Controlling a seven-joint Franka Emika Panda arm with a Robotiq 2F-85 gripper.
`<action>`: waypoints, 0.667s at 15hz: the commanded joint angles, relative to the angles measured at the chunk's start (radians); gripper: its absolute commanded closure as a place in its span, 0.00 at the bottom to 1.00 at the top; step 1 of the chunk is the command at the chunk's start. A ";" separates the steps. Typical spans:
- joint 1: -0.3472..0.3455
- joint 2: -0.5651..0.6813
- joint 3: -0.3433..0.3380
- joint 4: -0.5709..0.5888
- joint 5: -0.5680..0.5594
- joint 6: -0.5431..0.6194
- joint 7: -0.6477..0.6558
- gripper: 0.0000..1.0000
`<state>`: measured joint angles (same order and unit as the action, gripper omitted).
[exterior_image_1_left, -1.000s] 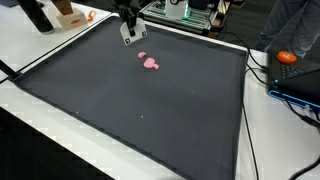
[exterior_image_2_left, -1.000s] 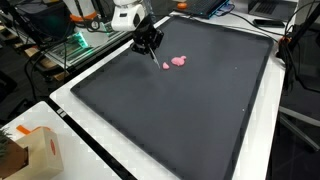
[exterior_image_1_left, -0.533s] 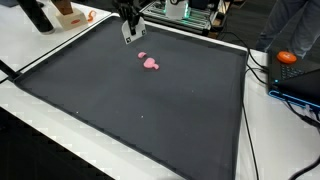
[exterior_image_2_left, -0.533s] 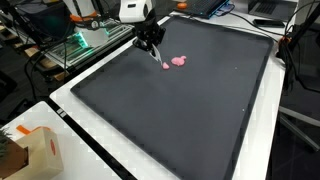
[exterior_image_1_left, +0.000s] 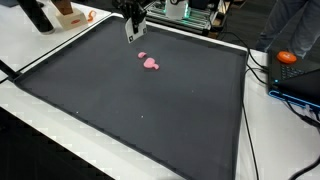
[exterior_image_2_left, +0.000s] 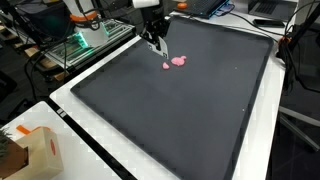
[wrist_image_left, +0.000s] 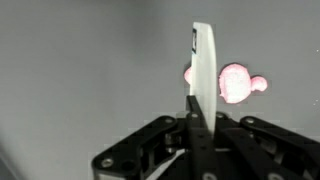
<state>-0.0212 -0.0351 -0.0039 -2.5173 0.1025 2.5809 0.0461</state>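
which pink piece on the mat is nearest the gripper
The smaller pink piece, just off the white strip in the gripper; the bigger pink blob lies beyond.

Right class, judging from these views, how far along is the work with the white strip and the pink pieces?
Done: the white strip is clamped upright between the jaws. In hand: it hangs over the black mat, close to the pink pieces, and seems to be clear of them. Left: the pink pieces lie on the mat, apparently untouched, and the strip is not yet set down.
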 joint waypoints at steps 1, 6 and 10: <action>0.022 -0.021 0.022 0.019 -0.086 -0.044 0.043 0.99; 0.056 -0.011 0.057 0.085 -0.145 -0.101 0.047 0.99; 0.079 -0.002 0.078 0.130 -0.152 -0.133 0.037 0.99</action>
<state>0.0441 -0.0372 0.0641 -2.4149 -0.0194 2.4888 0.0754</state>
